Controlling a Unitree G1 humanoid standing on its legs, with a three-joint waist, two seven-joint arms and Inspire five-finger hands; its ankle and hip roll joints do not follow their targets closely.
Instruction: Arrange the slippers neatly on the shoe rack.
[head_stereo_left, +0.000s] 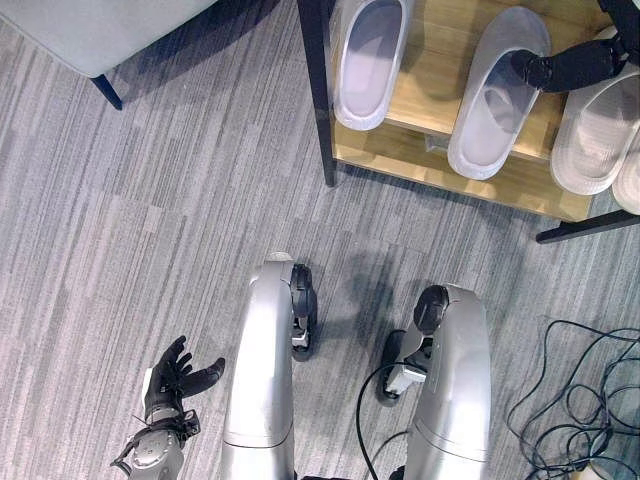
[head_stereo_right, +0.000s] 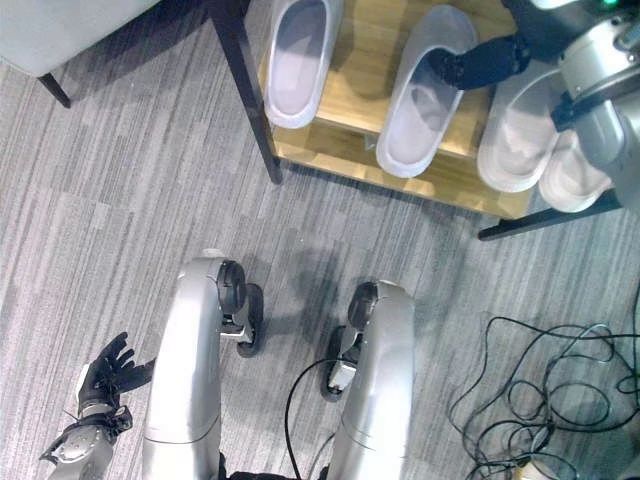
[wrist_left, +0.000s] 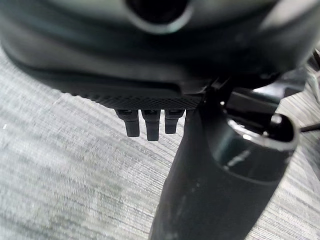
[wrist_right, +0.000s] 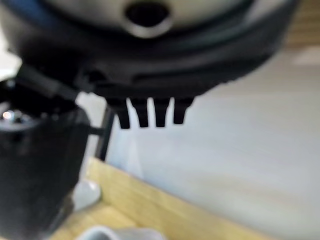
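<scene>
The right hand (head_stereo_right: 478, 62) is seen over the shoe rack (head_stereo_left: 520, 180), with its dark fingers held above the second pale slipper (head_stereo_left: 497, 95). The fingers look fairly straight, and the wrist view gives only finger stubs above the wood.

Four slippers are found on the wooden shelf: one grey slipper (head_stereo_left: 366, 60) at the left end, then the one beneath the hand, then a cream pair (head_stereo_left: 598, 125) at the right, lying close together.

The slippers are judged to be light, soft and a little flexible, and not fragile. A hold at the strap or the heel rim would be the most secure.

The left hand (head_stereo_left: 172, 380) hangs low over the grey floor (head_stereo_left: 150, 220), spread and empty.
</scene>
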